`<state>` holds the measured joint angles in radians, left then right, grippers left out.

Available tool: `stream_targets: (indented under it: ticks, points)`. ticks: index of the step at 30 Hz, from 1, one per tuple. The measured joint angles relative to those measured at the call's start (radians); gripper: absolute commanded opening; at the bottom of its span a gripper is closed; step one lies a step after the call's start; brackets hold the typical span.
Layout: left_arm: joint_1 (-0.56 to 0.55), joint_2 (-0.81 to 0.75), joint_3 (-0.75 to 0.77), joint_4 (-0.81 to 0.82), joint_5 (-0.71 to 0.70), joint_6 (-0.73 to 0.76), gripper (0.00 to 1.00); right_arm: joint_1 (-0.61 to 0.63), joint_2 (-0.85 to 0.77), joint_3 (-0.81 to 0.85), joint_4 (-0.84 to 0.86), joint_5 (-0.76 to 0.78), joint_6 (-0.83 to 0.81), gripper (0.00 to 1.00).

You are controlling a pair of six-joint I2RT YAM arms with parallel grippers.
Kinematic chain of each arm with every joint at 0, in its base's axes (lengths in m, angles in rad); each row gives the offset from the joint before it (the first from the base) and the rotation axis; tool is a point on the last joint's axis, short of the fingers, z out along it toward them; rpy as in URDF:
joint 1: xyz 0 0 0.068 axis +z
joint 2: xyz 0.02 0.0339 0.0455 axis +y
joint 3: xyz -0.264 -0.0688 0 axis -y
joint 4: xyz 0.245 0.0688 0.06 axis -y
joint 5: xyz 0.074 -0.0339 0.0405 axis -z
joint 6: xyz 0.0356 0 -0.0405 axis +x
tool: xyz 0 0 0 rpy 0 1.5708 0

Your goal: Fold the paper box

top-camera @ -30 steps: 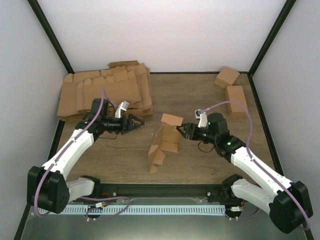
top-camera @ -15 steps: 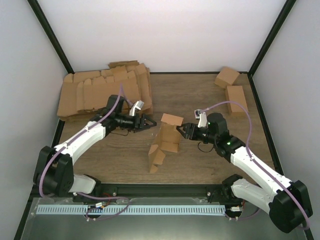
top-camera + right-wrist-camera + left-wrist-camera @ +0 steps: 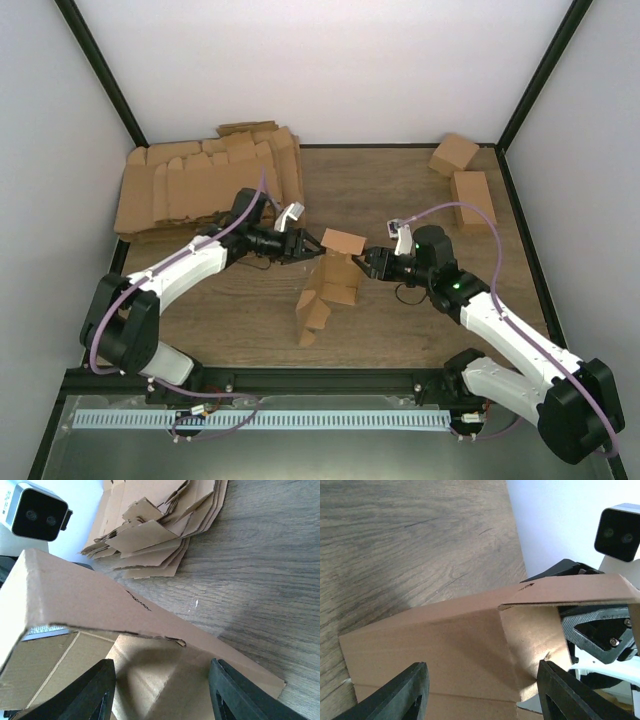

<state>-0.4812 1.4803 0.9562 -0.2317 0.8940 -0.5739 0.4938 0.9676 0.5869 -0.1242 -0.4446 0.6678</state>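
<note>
paper box (image 3: 340, 280) | half-folded, upright | between left pincer (image 3: 316, 248) and right pincer (image 3: 369, 261)

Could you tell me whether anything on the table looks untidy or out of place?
The pile of flat blanks at the far left is fanned out unevenly, with edges sticking out. The paper box in the middle stands half-folded, loose flaps hanging toward the near edge. Nothing looks torn or spilled.
</note>
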Motion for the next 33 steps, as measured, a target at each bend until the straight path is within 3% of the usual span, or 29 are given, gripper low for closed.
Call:
stream_targets:
  ticks: [13,33]
  points:
    - [-0.032,0.032,0.029,-0.017,-0.03,0.013,0.53,0.0,0.0,-0.001,0.0,-0.001,-0.005,0.52]
    - [-0.032,0.032,0.029,-0.037,-0.037,0.033,0.52,0.0,-0.005,-0.03,0.0,-0.007,-0.022,0.52]
